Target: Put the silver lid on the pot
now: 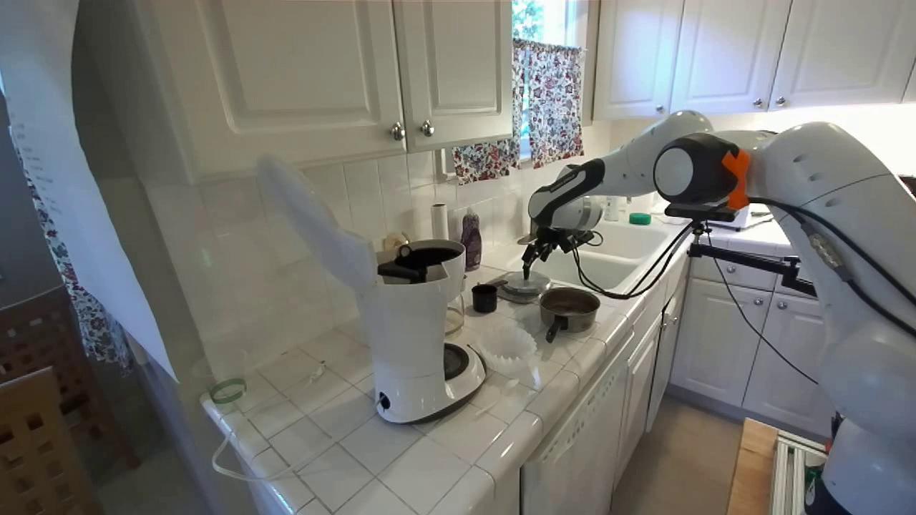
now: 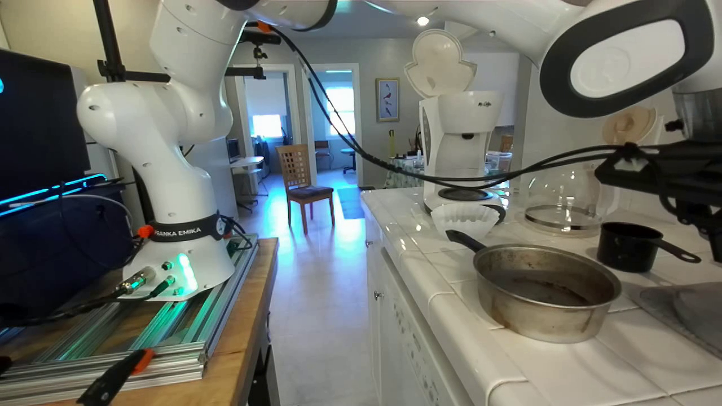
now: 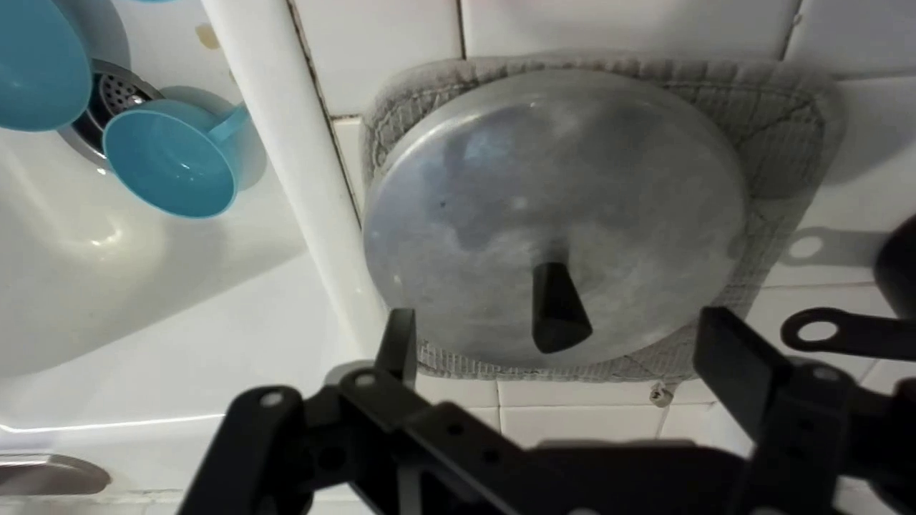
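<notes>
Right over the silver lid (image 3: 486,179): the tool (image 3: 558,340), jaws spread super wide, black knob (image 3: 558,311) showing between them in the wrist view
Silver lid: chilling knob-up on a grey quilted pad (image 3: 783,143)
Pot (image 2: 544,313): on the tiled table (image 2: 592,372), right beside the pad
Black cup (image 2: 626,248): near the pot

Home kitchen, going by white wall cabinets (image 1: 308,64), a white-tiled worktop (image 1: 422,458) bearing a white coffee maker (image 2: 468,113) and pot (image 2: 550,320), a white sink (image 3: 179,322) with a blue cup (image 3: 172,161) in it, and flowered curtains (image 1: 554,100) at the window (image 1: 528,20). Opens, in an exterior view, past the worktop onto doorways (image 2: 331,132), a framed bird picture (image 2: 387,100) and a lattice-backed wooden chair (image 2: 309,192).
</notes>
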Motion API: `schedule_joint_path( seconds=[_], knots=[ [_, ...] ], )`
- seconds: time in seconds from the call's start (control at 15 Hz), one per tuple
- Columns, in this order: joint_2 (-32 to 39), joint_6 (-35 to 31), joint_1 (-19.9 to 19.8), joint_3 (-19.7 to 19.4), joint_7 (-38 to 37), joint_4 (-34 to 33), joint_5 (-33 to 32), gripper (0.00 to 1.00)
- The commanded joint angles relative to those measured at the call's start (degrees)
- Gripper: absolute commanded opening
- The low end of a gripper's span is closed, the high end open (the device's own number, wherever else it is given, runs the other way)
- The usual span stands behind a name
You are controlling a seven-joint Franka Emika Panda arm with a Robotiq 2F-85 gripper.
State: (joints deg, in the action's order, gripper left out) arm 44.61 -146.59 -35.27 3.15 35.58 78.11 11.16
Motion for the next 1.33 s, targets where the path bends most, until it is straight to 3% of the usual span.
schedule_joint_path(
  seconds=[0.0,0.67,0.73,1.27],
  knots=[
    [2.83,-0.85,-1.68,2.71,3.49,-3.32,1.59,1.0],
    [6.74,-1.94,-3.54,6.42,8.38,-7.2,1.89,1.0],
    [6.81,-2.16,-3.95,7.11,8.36,-6.95,1.44,0.8],
    [7.95,-2.51,-4.97,8.85,9.2,-7.63,1.0,0.22]
  ],
)
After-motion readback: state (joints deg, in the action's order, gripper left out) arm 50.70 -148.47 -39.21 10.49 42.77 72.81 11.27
